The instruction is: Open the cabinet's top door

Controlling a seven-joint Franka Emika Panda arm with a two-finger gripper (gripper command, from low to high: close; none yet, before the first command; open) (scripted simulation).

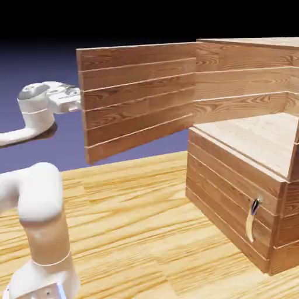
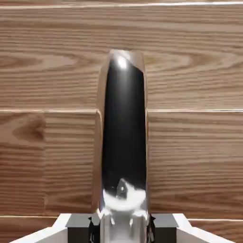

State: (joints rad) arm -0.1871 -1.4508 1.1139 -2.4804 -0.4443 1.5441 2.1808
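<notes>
The large boxy cabinet of horizontal brown wood planks (image 1: 245, 105) stands on the light wooden table (image 1: 134, 222) at the exterior view's right. The tall five-board plank top door (image 1: 137, 96) is swung wide open, projecting toward the exterior view's left. The white two-finger gripper (image 2: 122, 228) is located at the door's free edge and is closed on the long curved silver-black metal handle (image 2: 122, 142), seen large between the grey fingertips (image 2: 78, 222) in the hand view. The shorter lower panel (image 1: 228, 195) is closed, with its small curved handle (image 1: 253, 219) untouched.
</notes>
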